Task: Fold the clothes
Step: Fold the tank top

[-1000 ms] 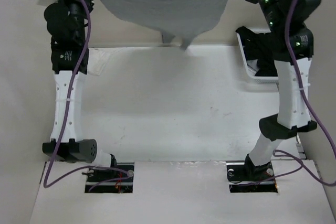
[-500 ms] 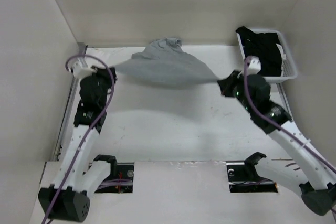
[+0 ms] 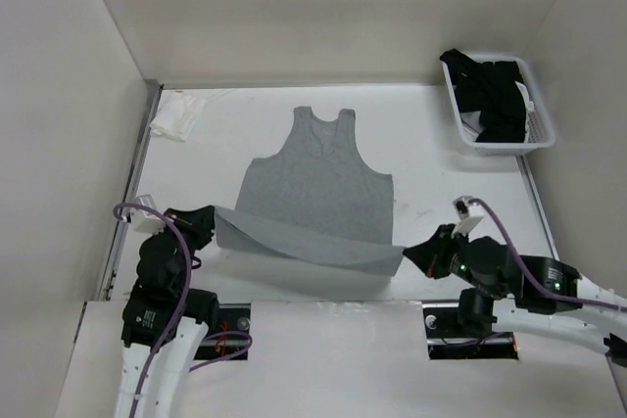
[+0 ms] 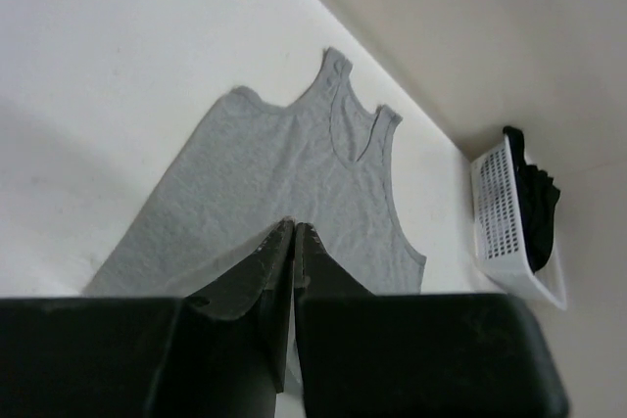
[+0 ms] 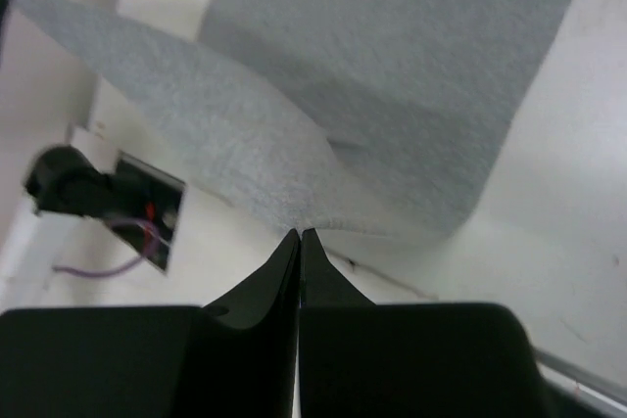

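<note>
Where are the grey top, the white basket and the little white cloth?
grey top (image 3: 318, 183): top view, its chest.
white basket (image 3: 541, 113): top view, right wall.
little white cloth (image 3: 176, 116): top view, its middle.

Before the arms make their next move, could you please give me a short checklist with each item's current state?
1. Left gripper shut on one hem corner of the tank top: ok.
2. Right gripper shut on the other hem corner: ok.
3. Straps and body lying flat on the table: ok.
4. Hem raised between the grippers without a twist: ok.
5. White cloth and basket apart from the tank top: ok.
6. Fabric under the raised hem smooth: cannot tell.
</note>
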Controlling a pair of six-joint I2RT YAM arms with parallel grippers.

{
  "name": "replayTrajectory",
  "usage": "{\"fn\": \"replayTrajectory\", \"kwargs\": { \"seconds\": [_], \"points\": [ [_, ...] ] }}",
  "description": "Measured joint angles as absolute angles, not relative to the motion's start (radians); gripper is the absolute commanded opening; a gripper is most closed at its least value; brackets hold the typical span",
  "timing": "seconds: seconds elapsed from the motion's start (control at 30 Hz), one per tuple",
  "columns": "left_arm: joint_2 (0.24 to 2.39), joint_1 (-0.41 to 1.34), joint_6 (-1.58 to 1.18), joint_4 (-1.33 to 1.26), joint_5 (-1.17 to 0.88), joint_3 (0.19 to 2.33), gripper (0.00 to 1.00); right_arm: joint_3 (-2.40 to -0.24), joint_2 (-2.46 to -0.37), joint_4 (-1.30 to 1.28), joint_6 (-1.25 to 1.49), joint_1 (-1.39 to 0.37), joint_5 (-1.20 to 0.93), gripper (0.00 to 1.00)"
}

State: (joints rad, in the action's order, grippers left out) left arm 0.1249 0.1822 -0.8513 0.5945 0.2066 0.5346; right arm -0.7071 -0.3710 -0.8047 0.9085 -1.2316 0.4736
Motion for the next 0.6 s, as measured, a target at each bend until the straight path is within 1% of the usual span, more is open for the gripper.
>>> {"fn": "replayTrajectory", "kwargs": {
  "seconds": [0.1,0.2,0.3,0.43,0.5,0.6],
  "points": [
    [0.133,0.204,-0.873,0.65,0.215,0.534,0.01,-0.662,-0.418,-0.852,0.966,-1.301,0.5,0.0],
    [0.181,0.203,-0.888,0.638,0.228,0.519,0.01,-0.656,-0.528,-0.822,0.955,-1.266,0.503,0.0],
    [0.31,0.198,-0.893,0.551,0.238,0.496,0.01,-0.656,-0.645,-0.694,0.873,-1.097,0.469,0.0],
    [0.658,0.183,-0.895,0.313,0.261,0.506,0.01,-0.68,-0.845,-0.468,0.748,-0.754,0.336,0.0],
    [0.872,0.17,-0.894,0.203,0.272,0.562,0.01,-0.732,-0.979,-0.37,0.706,-0.614,0.27,0.0],
    [1.169,0.129,-0.899,0.076,0.277,0.714,0.01,-0.883,-1.22,-0.25,0.658,-0.447,0.179,0.0]
  ]
}}
